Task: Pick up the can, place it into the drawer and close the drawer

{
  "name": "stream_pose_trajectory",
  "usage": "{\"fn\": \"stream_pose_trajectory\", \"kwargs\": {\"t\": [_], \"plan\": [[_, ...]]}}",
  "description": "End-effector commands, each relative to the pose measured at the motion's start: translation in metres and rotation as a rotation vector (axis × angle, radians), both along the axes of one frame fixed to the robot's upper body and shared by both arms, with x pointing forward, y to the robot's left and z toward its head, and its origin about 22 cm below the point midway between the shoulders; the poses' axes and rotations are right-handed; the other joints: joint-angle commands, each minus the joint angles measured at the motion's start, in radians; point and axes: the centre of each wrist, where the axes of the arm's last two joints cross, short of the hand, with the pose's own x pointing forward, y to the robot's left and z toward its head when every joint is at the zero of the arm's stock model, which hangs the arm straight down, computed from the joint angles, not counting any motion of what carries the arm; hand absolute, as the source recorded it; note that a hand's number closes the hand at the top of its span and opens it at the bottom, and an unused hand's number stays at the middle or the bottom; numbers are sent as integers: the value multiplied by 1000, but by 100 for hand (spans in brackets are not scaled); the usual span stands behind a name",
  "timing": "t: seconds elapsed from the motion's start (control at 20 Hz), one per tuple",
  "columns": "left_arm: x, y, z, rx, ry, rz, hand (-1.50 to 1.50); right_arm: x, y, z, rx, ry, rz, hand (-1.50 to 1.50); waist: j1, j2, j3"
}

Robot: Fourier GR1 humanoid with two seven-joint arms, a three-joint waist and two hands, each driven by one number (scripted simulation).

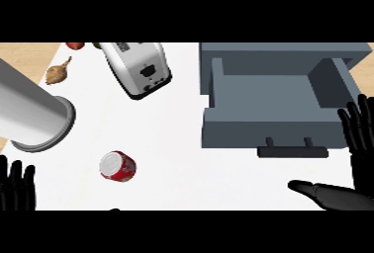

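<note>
Standing upright in the lower left of the frame, the small red cylindrical metal can (117, 166) with its pale silver lid is seen from above, on the white counter (182, 128), apart from everything else. It may be judged light, rigid along its height but thin-walled and easily dented, and smooth enough to slip if pinched only near the rim. A hold round the middle of its curved side, thumb opposite the fingers, would probably serve best, since the lid offers nothing to catch.

At the lower left edge the black left hand (16, 185) is shown with fingers straight and pointing up, holding nothing, just to the left of the can. At the right edge the black right hand (350, 163) is likewise released, its fingers extended upward and the thumb stretched toward the left; nothing is grasped.

The grey box-shaped drawer (274, 131) is pulled open in the upper right of the frame, its dark bar handle (292, 149) facing the lower edge, and its inside appears bare. It lies well apart from the can.

Along the upper left, a large silver cylindrical pot (33, 113), a white toaster (139, 69) and a brownish root-like vegetable (58, 73) are noted.
</note>
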Motion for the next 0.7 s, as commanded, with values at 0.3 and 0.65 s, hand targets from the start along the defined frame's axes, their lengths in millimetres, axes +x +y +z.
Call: {"fn": "stream_pose_trajectory", "kwargs": {"t": [0.3, 0.65], "plan": [[33, -19, -26, -3, 43, 9, -150, -3, -4, -7, 14, -1, -9, -150, -6, 1, 0], [35, -20, -72, -7, 105, 16, -150, -22, -17, -1, -10, -21, -7, -150, -6, 0, -1]]}}
